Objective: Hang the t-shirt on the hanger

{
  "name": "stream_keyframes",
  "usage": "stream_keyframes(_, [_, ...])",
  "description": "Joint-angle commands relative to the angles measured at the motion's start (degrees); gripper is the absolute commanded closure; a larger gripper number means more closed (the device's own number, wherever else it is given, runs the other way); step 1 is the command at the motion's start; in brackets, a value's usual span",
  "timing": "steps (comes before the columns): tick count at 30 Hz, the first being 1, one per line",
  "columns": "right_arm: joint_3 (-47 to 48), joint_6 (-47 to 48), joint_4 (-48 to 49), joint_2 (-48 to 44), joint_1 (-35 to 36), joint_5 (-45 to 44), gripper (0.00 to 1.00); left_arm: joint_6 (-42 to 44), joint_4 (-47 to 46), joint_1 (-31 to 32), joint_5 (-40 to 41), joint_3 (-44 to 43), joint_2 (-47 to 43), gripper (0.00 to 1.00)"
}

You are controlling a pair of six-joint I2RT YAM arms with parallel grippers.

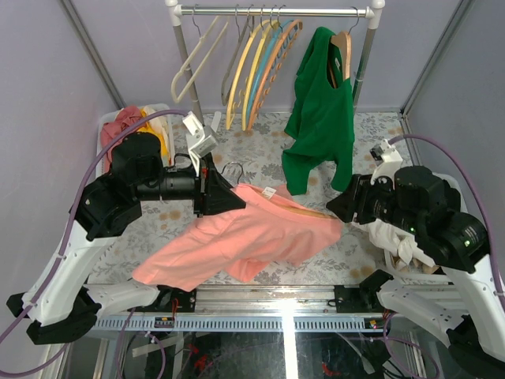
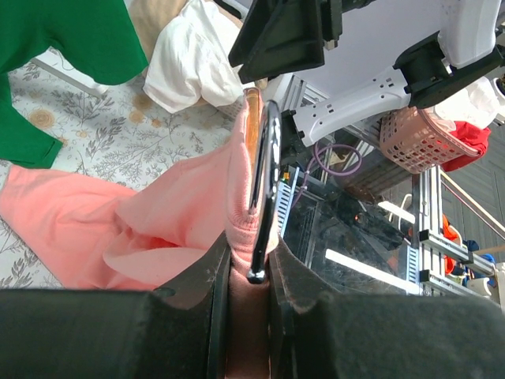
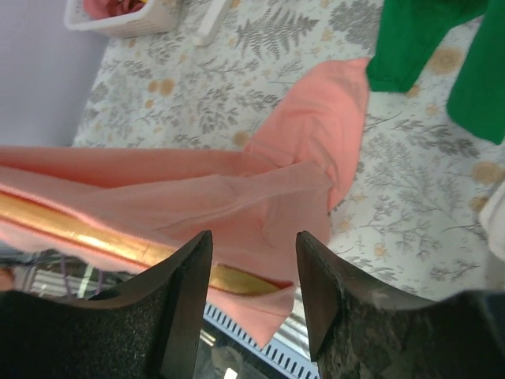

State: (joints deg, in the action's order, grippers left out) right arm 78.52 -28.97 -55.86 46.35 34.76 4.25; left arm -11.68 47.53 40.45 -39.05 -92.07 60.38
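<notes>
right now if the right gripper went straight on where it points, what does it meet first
Probably the t-shirt draped over the hanger end, just ahead of the right gripper, jaws open; depth unclear.

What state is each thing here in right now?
t-shirt: partly pulled over the hanger, rest hanging loose.
hanger: inside the t-shirt, one end exposed.
left gripper: shut on the t-shirt's collar.
right gripper: open, astride the hanger's end.
green shirt: hanging from the rail.
</notes>
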Motion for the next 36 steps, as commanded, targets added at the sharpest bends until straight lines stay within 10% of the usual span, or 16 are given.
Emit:
stream_keyframes(1, [-1.47,-2.30,-1.47,-3.42,-0.11,7.72,0.46,0.67,-1.06,-0.07,-2.91,0.65,-2.01,1.00])
stream_keyframes(16, [-12.36,-7.10,2.17,-11.61,-0.13,14.21,0.61,0.63,-1.12,-0.09,-2.81,-0.17,-2.94,1.00])
stream_keyframes(36, [-13.31,-5.40,-0.51,-13.97,-0.13,12.09,0.50,-0.03,-1.02,-0.03,-3.25,-2.03,-2.52,1.00])
